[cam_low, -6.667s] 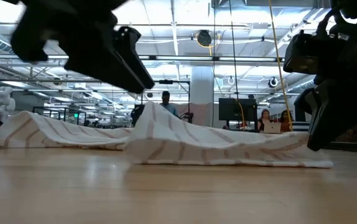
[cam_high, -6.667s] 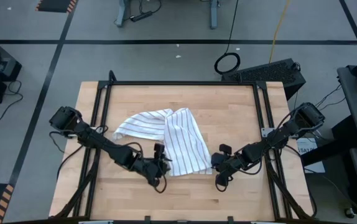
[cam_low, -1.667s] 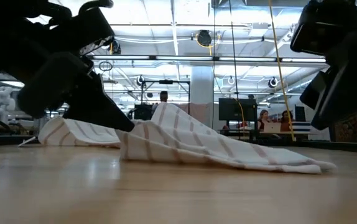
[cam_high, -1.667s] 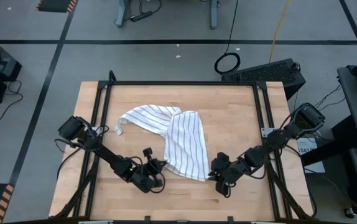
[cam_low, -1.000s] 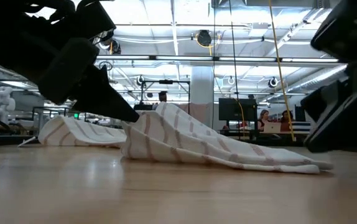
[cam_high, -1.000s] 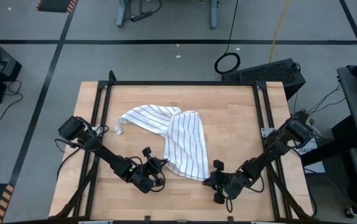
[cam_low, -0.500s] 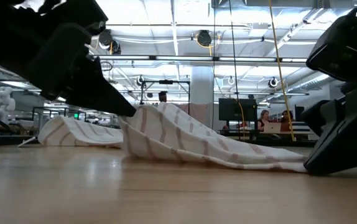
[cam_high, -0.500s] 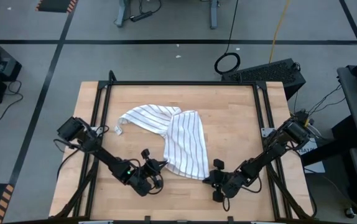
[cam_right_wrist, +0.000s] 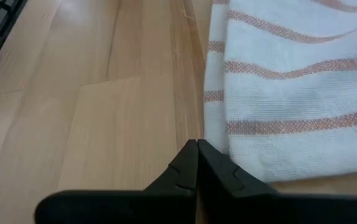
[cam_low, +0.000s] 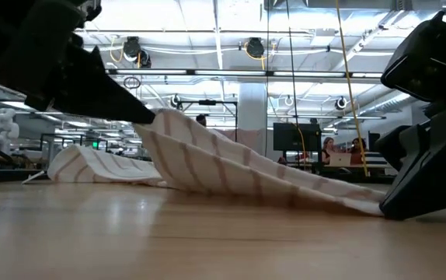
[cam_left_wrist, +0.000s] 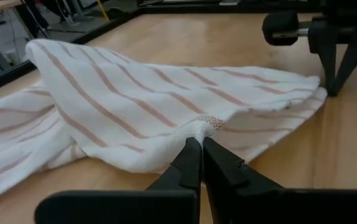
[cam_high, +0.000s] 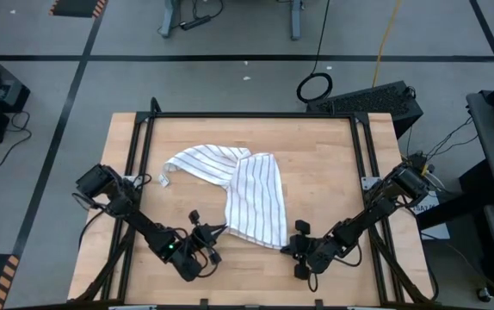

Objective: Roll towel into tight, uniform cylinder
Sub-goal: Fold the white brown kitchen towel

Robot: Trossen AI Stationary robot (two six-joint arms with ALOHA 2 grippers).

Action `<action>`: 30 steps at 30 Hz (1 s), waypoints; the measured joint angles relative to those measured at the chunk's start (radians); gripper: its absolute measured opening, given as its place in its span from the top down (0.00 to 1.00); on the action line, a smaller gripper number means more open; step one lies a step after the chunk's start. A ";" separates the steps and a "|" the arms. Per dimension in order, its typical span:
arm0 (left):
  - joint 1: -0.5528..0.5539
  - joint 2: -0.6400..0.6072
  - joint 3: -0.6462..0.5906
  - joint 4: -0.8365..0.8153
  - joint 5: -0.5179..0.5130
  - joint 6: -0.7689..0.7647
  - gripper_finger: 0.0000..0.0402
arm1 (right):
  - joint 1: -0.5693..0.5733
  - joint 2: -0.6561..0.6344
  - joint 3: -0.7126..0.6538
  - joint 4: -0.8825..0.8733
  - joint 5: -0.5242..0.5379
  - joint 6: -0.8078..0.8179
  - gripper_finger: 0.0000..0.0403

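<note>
Towel: the striped towel point(cam_high: 247, 194) lies crumpled near the middle of the wooden table point(cam_high: 324, 164). One part spreads toward the far left, and another part is folded over and runs toward the near edge.
Left gripper: the left gripper point(cam_high: 222, 227) is at the near left corner of the towel. In the left wrist view its jaws are closed on a pinch of the towel's edge point(cam_left_wrist: 198, 127), and in the low view this corner point(cam_low: 161, 117) is raised above the table.
Right gripper: the right gripper point(cam_high: 287, 248) is low over the table, at the near right corner of the towel. Its jaws are closed. In the right wrist view the tips meet just beside the towel's edge point(cam_right_wrist: 216, 124), over bare wood, and no cloth shows between them.
Background: in the low view, people sit at desks point(cam_low: 339, 159) far behind the table.
</note>
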 joint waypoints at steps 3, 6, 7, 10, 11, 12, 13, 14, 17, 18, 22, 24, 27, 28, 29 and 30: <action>-0.014 0.000 0.000 -0.071 0.000 -0.071 0.97 | 0.000 0.000 0.000 0.000 -0.001 0.000 1.00; -0.028 0.000 0.000 -0.135 0.000 -0.136 0.97 | 0.000 0.000 0.000 -0.001 -0.002 -0.001 1.00; -0.031 0.000 0.000 -0.142 0.000 -0.144 0.97 | 0.000 0.000 0.000 -0.001 -0.003 -0.001 1.00; -0.038 0.000 0.000 -0.126 -0.006 -0.145 0.96 | -0.001 0.000 0.000 -0.001 -0.008 -0.001 1.00; -0.038 0.000 0.000 -0.111 -0.007 -0.142 0.95 | -0.002 0.000 0.000 -0.001 -0.009 -0.001 1.00; -0.036 0.000 0.000 -0.099 -0.007 -0.141 0.94 | -0.002 0.000 0.000 0.001 -0.009 -0.002 1.00; -0.035 0.000 0.000 -0.093 -0.007 -0.141 0.92 | -0.002 0.000 -0.001 0.008 -0.008 -0.003 1.00; -0.035 0.000 0.000 -0.092 -0.006 -0.140 0.91 | -0.002 0.000 -0.001 0.018 -0.005 -0.003 1.00; -0.035 0.000 0.000 -0.093 0.007 -0.111 0.84 | 0.002 0.000 -0.004 0.058 0.018 -0.006 1.00; -0.035 0.000 0.000 -0.093 0.015 -0.090 0.82 | 0.002 0.000 -0.004 0.079 0.019 -0.007 1.00; -0.035 0.000 0.000 -0.093 0.064 -0.022 0.74 | 0.008 0.000 -0.003 0.143 0.030 -0.007 1.00; -0.035 0.000 0.000 -0.093 0.093 0.021 0.71 | 0.008 0.000 -0.003 0.157 0.047 -0.009 1.00; -0.036 -0.007 0.000 -0.088 0.137 0.089 0.68 | 0.005 0.000 -0.003 0.180 0.062 -0.031 1.00; -0.036 -0.013 0.000 -0.079 0.157 0.114 0.67 | 0.001 0.000 -0.003 0.181 0.062 -0.032 1.00; -0.032 -0.018 0.004 -0.075 0.186 0.139 0.67 | -0.002 -0.001 -0.003 0.181 0.062 -0.032 1.00; -0.028 -0.022 0.011 -0.075 0.220 0.170 0.67 | -0.005 -0.001 -0.003 0.181 0.062 -0.031 1.00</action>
